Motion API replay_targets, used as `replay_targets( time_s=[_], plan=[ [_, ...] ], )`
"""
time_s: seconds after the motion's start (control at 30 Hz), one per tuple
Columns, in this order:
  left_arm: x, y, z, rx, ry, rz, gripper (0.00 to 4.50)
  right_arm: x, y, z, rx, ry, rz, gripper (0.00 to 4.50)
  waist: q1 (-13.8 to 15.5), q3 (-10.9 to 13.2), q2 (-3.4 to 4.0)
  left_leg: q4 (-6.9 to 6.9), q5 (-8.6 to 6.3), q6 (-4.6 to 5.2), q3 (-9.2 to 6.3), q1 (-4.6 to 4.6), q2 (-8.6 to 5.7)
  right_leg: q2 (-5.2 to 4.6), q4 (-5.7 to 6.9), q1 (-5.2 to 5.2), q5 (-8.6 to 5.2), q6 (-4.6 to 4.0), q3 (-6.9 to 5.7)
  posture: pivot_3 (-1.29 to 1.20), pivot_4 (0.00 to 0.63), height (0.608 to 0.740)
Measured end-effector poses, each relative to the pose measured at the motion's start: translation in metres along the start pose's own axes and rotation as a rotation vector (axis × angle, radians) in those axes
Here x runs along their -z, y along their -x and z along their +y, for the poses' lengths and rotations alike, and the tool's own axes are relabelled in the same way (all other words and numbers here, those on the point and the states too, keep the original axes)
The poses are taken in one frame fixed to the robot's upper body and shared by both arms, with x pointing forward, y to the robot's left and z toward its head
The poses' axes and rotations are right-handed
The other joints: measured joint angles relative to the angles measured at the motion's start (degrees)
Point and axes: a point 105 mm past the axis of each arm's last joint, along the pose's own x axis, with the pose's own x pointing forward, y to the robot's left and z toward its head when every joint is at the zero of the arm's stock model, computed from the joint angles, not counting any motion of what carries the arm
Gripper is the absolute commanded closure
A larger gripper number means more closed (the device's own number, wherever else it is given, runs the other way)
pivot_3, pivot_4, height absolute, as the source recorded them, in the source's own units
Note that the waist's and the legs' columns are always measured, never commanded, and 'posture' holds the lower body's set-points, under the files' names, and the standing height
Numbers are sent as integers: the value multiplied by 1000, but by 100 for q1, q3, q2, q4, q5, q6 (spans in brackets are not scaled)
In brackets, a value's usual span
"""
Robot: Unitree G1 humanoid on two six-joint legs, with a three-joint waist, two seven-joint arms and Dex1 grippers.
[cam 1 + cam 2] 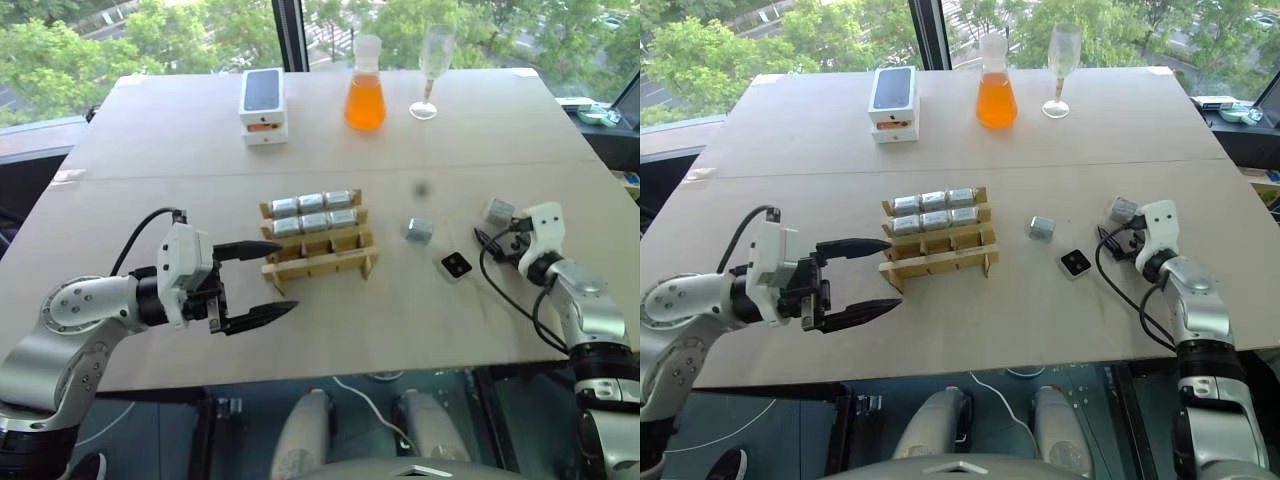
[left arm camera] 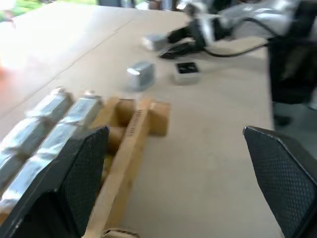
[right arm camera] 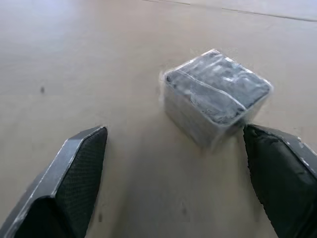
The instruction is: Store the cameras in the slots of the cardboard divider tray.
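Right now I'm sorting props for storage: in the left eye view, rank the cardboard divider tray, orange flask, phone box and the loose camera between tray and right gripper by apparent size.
1. cardboard divider tray
2. orange flask and phone box: look alike, and both stand farther from the camera, so unranked
3. loose camera

Head pair overhead; wrists close, table-level

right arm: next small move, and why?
Probably ease the right gripper forward until its open fingers straddle the loose camera, then close. That camera sits on the table just ahead of the fingers, not yet between them. The tray has six cameras stored and its near row of slots free.
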Motion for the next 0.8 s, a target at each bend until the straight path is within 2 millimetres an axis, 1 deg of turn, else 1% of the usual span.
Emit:
replay_targets(
  time_s=[0.1, 0.27, 0.43, 0.6, 0.8],
  plan=[
    [-4, 3, 4, 33, -11, 17, 44, -3, -7, -6, 24, 13, -14, 135, -5, 1, -1, -1, 0, 0, 0, -5, 0, 1, -2, -1, 0, 0, -4, 0, 150, 740],
    [-8, 3, 6, 40, -23, 9, 44, -5, -12, -8, 31, 29, -29, 135, -19, 1, -1, 0, 0, 0, 0, -4, 0, 2, -2, 0, 0, 1, -1, 0, 150, 740],
    [-8, 1, 10, 30, -22, -10, 44, -6, -21, 0, 10, 19, -34, 135, -101, 1, -1, 4, 0, 0, -3, 1, 1, 3, 8, 0, 1, 2, 3, 0, 150, 740],
    [-6, 3, 15, 13, -25, -8, 44, -8, -28, 0, 9, 3, -34, 135, -128, 1, -1, 4, 0, 0, -3, 4, 2, 6, 12, -1, 1, 2, 5, 0, 150, 740],
    [-5, 3, 16, 7, -17, -23, 44, -9, -34, 7, 17, -70, -49, 135, -133, 0, -2, 4, 0, 0, -3, 7, 4, 5, 17, -2, 1, 2, 8, 0, 150, 740]
  ],
)
